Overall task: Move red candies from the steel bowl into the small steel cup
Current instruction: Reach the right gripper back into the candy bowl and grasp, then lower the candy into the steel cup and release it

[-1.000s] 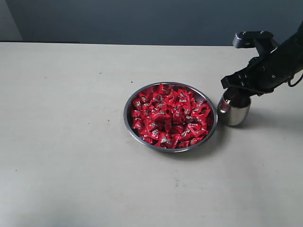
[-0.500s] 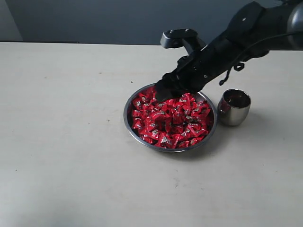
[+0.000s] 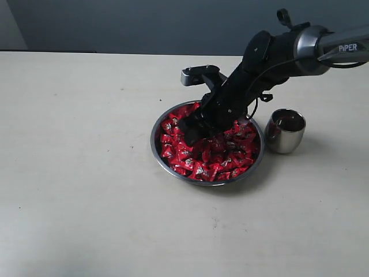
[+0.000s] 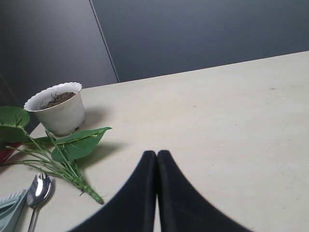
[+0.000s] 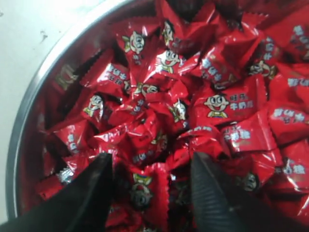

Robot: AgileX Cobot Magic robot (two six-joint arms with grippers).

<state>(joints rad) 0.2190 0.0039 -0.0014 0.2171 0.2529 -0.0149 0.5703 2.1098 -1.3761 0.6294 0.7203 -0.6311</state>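
Red candies (image 3: 219, 153) fill the steel bowl (image 3: 154, 138), directly under the right gripper (image 3: 193, 134). Its tips are down in the pile, on the bowl side away from the small steel cup (image 3: 284, 131). Cup stands just beside the bowl rim, back along the gripper's arm. Right wrist view: fingers (image 5: 91, 193) spread apart, candies lying between and ahead of them, not squeezed. Exterior view doesn't show that gap. Left gripper (image 4: 157, 157) shows only in its own wrist view: fingers pressed together over the table (image 4: 231, 121), with a white pot (image 4: 57, 107), leafy stem (image 4: 72, 145) and spoon (image 4: 37, 191) near it.
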